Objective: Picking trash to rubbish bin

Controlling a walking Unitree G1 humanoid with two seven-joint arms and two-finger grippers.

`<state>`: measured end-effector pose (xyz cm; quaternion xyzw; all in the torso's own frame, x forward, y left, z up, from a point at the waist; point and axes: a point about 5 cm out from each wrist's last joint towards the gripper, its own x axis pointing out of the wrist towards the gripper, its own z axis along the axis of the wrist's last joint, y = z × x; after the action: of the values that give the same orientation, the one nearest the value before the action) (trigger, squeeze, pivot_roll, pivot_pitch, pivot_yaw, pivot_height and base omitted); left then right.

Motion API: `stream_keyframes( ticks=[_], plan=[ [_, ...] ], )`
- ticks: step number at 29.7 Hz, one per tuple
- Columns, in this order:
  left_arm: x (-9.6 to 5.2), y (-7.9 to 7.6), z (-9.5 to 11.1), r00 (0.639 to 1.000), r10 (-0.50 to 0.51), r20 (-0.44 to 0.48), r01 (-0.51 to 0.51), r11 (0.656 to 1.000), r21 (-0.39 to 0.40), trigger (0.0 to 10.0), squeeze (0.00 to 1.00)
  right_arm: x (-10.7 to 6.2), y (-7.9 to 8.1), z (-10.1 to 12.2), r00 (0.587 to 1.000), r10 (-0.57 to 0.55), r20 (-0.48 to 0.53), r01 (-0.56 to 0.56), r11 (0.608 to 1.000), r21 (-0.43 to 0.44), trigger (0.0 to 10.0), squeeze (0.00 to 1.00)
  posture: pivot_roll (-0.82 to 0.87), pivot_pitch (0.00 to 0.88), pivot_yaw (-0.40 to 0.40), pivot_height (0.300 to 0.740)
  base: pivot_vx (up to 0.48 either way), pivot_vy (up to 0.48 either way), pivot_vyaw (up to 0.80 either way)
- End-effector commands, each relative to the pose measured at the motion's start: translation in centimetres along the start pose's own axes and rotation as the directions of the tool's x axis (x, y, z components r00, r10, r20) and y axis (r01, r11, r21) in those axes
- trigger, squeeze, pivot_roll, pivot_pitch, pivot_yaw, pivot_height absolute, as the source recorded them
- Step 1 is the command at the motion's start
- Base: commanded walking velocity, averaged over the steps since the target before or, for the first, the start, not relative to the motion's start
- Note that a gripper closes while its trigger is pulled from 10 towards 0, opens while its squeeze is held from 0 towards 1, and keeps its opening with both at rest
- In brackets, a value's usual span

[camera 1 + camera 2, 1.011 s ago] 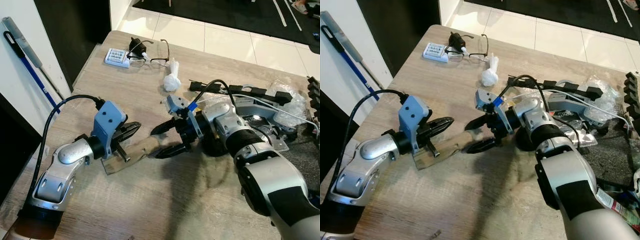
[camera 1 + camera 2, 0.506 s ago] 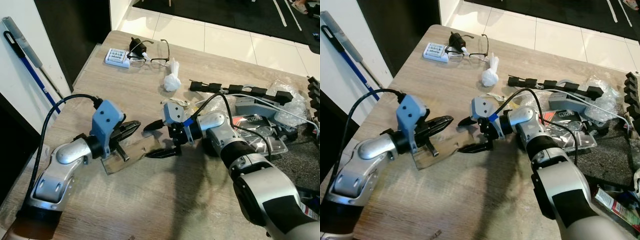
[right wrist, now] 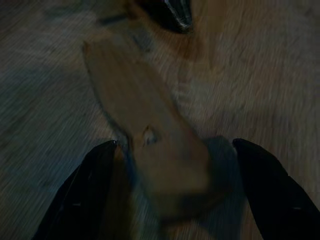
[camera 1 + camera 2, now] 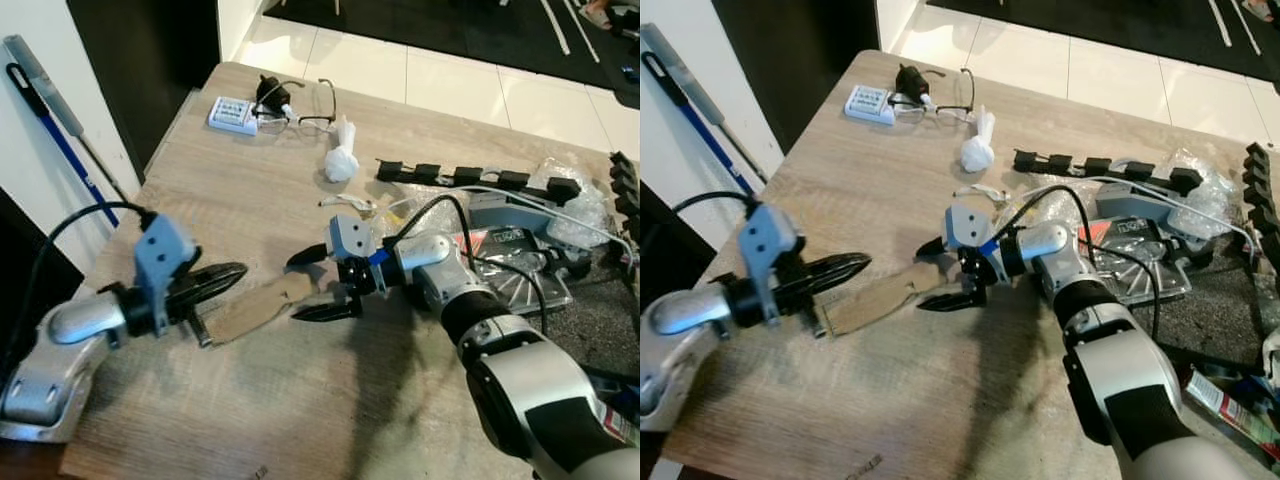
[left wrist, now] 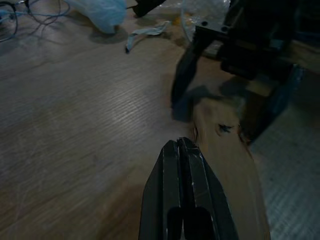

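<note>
A flat brown strip of cardboard [image 4: 258, 305] lies on the wooden table [image 4: 250, 400]. My right gripper [image 4: 314, 285] is open and low over the strip's right end, with one black finger on each side of it. The right wrist view shows the strip [image 3: 150, 135] running between those fingers [image 3: 85, 190]. My left gripper [image 4: 232, 273] is shut with nothing in it, its tip just above the strip's left part. In the left wrist view its closed fingers [image 5: 182, 165] point along the strip [image 5: 225, 165] toward the right gripper.
A white crumpled bag [image 4: 341, 160], glasses [image 4: 300, 118] and a battery charger [image 4: 232, 113] lie at the far side. A small scrap [image 4: 345, 203], black clips [image 4: 470, 175] and a grey device with plastic wrap [image 4: 515, 255] crowd the right. A blue-handled broom [image 4: 60, 140] leans at the left.
My left arm has drawn back to the left, its gripper sliding off toward the strip's left end. The right gripper has reached left and now straddles the strip's right end.
</note>
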<state>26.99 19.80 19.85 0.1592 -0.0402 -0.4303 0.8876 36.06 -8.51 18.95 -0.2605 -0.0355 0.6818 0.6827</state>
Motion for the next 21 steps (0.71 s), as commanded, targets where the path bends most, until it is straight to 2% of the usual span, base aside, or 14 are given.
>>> stream_keyframes(
  ticks=[1,3,7,14,15,17,19,20,21],
  plan=[
    [-0.6,-0.4,0.2,0.999,-0.034,-0.008,0.034,0.999,0.022,10.0,0.0,0.0,0.6,-0.8,1.0,-0.014,0.009,0.014,1.0,0.024,10.0,0.0,0.02,0.305,-0.102,0.74,0.0,0.0,0.0],
    [-1.2,-0.5,-0.1,0.999,-0.037,-0.026,0.038,0.999,0.028,10.0,0.0,0.3,0.7,-0.8,1.0,-0.021,0.015,0.02,1.0,0.023,10.0,0.0,0.02,0.306,-0.102,0.74,0.0,0.0,0.0],
    [-1.6,-0.6,-0.2,0.999,-0.034,-0.027,0.034,0.999,0.027,10.0,0.0,0.5,0.9,-0.9,1.0,-0.013,0.027,0.012,1.0,0.025,10.0,0.0,0.02,0.306,-0.102,0.74,0.0,0.0,0.0],
    [-1.6,-1.0,-0.2,0.998,-0.055,-0.015,0.055,0.998,0.011,10.0,0.0,0.6,1.7,-1.2,0.997,0.071,0.033,-0.072,0.996,0.043,10.0,0.0,0.02,0.304,-0.103,0.74,0.0,0.0,0.0],
    [-1.6,-1.1,-0.3,0.998,-0.063,-0.016,0.063,0.998,0.008,10.0,0.0,0.5,1.9,-1.4,0.995,0.095,0.03,-0.097,0.994,0.059,9.6,0.0,0.02,0.304,-0.103,0.74,0.0,0.0,0.0],
    [-1.5,-1.2,-0.3,0.998,-0.068,-0.016,0.068,0.998,0.006,10.0,0.0,0.4,2.0,-1.6,0.993,0.111,0.028,-0.112,0.991,0.069,9.6,0.0,0.02,0.304,-0.103,0.74,0.0,0.0,0.0],
    [-1.4,-1.3,-0.3,0.997,-0.071,-0.014,0.071,0.997,0.006,10.0,0.0,0.2,2.2,-1.9,0.991,0.134,0.023,-0.136,0.985,0.102,4.9,0.0,0.02,0.304,-0.103,0.74,0.0,0.0,0.0],
    [-1.4,-1.3,-0.3,0.997,-0.071,-0.014,0.071,0.997,0.006,10.0,0.0,0.2,2.2,-1.9,0.991,0.134,0.023,-0.136,0.985,0.102,4.9,0.0,0.02,0.304,-0.103,0.74,0.0,0.0,0.0],
    [-1.4,-1.3,-0.3,0.997,-0.073,-0.014,0.073,0.997,0.006,10.0,0.0,0.1,2.4,-2.1,0.988,0.15,0.022,-0.152,0.981,0.123,2.8,0.0,0.02,0.304,-0.102,0.74,0.0,0.0,0.0]
  ],
)
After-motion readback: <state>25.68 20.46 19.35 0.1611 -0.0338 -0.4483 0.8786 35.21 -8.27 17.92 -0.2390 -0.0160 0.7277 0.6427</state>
